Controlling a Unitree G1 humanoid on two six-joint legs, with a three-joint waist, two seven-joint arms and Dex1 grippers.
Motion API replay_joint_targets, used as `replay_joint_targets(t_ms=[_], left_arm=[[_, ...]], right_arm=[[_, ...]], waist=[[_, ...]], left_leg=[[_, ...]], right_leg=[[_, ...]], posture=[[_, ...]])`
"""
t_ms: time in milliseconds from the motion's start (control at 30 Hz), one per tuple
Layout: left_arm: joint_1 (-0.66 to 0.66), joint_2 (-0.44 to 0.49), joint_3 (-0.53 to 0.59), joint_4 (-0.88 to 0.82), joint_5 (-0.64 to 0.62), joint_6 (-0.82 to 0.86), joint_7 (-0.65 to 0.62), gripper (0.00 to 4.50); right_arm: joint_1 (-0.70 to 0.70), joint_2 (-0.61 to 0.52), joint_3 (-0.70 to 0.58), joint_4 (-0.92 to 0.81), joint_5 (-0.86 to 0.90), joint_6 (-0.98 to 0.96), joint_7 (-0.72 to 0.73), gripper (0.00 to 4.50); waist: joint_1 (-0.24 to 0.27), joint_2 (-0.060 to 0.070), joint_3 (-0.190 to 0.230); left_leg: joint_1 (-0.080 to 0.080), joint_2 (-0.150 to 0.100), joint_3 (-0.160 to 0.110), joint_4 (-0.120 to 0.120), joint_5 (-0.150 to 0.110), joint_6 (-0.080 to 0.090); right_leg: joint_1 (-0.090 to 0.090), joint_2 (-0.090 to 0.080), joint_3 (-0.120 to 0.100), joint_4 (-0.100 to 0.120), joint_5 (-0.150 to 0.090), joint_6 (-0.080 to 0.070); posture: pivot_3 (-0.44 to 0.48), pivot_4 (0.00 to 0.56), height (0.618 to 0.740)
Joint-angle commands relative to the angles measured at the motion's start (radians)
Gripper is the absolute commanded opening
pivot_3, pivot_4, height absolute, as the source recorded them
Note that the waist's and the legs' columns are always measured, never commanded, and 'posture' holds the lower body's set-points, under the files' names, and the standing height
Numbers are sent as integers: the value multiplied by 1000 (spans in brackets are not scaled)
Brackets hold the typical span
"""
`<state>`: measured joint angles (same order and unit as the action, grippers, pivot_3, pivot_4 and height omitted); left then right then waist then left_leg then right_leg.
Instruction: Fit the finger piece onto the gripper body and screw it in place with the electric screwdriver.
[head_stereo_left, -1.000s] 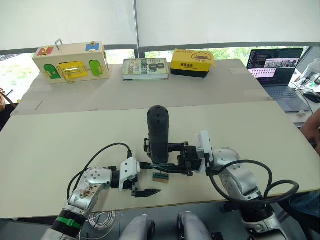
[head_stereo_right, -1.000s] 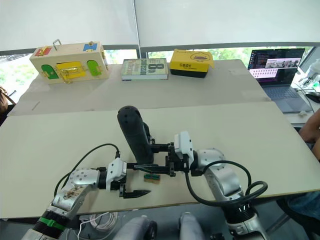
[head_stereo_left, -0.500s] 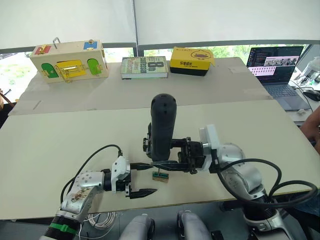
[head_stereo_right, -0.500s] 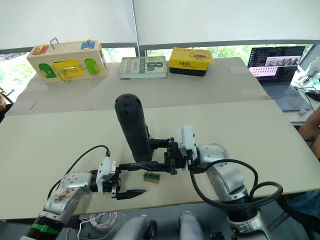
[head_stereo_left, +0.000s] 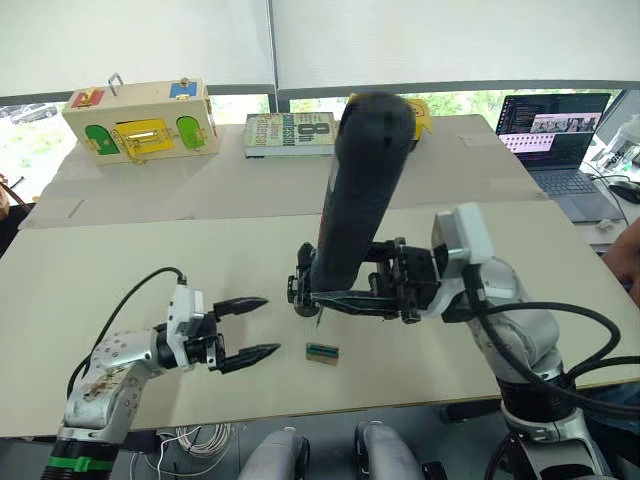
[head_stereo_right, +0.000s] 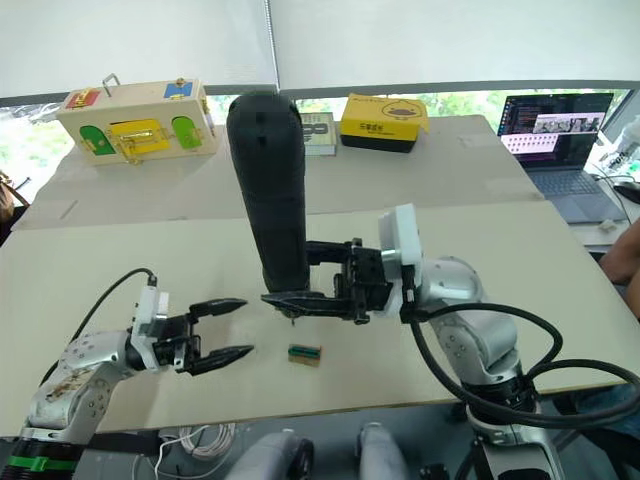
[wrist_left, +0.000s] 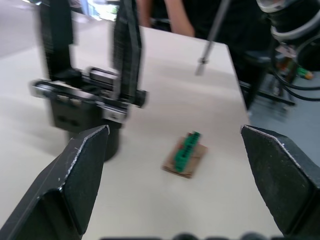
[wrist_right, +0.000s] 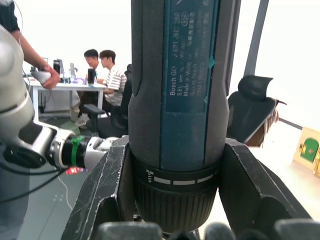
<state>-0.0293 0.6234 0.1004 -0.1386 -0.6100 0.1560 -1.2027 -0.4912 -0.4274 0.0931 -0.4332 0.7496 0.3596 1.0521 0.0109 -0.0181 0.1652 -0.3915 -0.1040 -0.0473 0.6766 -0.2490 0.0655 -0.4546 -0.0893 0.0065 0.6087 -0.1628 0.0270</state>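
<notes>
a: head views first. where is the electric screwdriver?
b: centre of the frame, upright and leaning a little, rounded end up. the right gripper has its two fingers clamped around its lower end, and the thin bit hangs well above the table.

a: and the left gripper?
b: lower left of the frame, fingers spread well apart with nothing between them, low over the table.

a: anything between the two?
b: a small green-and-tan piece lies flat on the table, lower centre, below the bit and to the right of the left gripper's tips (apart from both).

a: gripper body, finger piece?
b: a dark block sits behind the screwdriver's base at centre frame; can't tell what it is from here.

a: background?
b: wooden latch box upper left, book upper centre, laptop upper right.

a: left wrist view?
b: the left gripper's fingertips stand wide at both lower corners. the green-and-tan piece lies at centre, the black gripper body upper left.

a: right wrist view?
b: the screwdriver's barrel runs up the middle, the right gripper's fingers tight against its collar on both sides. people sit at a desk at mid left.
</notes>
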Motion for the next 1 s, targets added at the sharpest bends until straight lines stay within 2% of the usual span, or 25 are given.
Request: replay_joint_targets(t_ms=[33,167,300,767,1000], left_arm=[[-17,-1,26,12,-17,-8,-13,4441],[-51,-7,11,105,55,-73,-10,4441],[-132,-22,-54,244,203,-151,35,4441],[-317,-195,-203,482,352,-236,61,4441],[-378,-257,-227,545,396,-262,98,4441]], right_arm=[[-33,-13,-58,-54,67,17,-18,1920],[-50,-32,-72,-53,83,34,-16,1920],[-76,-43,-79,-50,93,45,-24,1920],[-81,-82,-96,-66,104,82,-40,1920],[-73,-85,-103,-78,100,96,-52,1920]], waist=[[1,0,0],[1,0,0],[2,0,0],[2,-1,0],[8,-1,0]], left_leg=[[0,0,0,0,0,0],[0,0,0,0,0,0],[0,0,0,0,1,0],[-3,-1,0,1,0,3],[-3,-1,0,3,1,4]], right_leg=[[0,0,0,0,0,0],[0,0,0,0,0,0],[0,0,0,0,1,-2],[-2,-1,0,0,2,-2],[-1,-1,-1,0,4,0]], posture=[[0,150,740],[0,150,740],[0,150,740],[0,150,740],[0,150,740]])
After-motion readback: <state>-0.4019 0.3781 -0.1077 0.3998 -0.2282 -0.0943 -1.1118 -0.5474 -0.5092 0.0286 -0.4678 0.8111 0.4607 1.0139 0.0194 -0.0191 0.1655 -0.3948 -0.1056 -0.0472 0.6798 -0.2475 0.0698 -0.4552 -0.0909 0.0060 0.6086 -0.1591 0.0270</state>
